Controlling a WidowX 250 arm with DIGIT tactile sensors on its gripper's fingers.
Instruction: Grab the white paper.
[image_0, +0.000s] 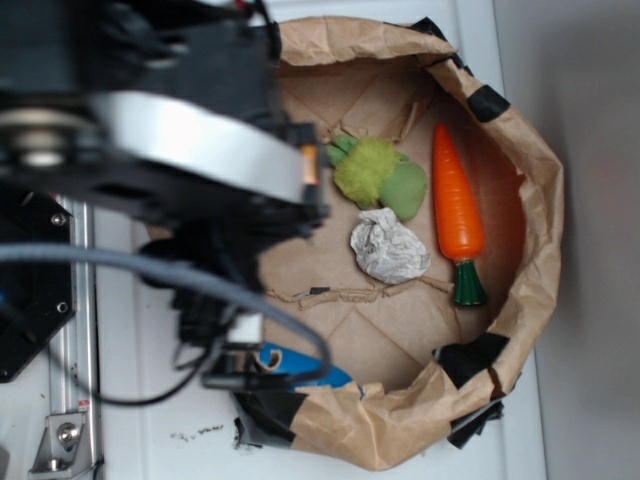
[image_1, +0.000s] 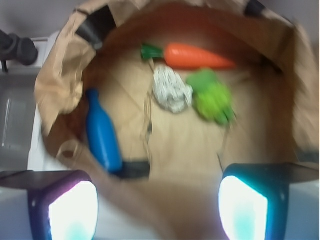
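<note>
The white paper (image_0: 389, 247) lies in the kraft paper nest (image_0: 535, 190), touching the fuzzy toy (image_0: 378, 172), beside the carrot (image_0: 457, 208).

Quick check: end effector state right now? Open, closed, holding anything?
End effector: open, fingers spread wide, holding nothing; the white paper lies apart from it, inside the brown paper enclosure.
</note>
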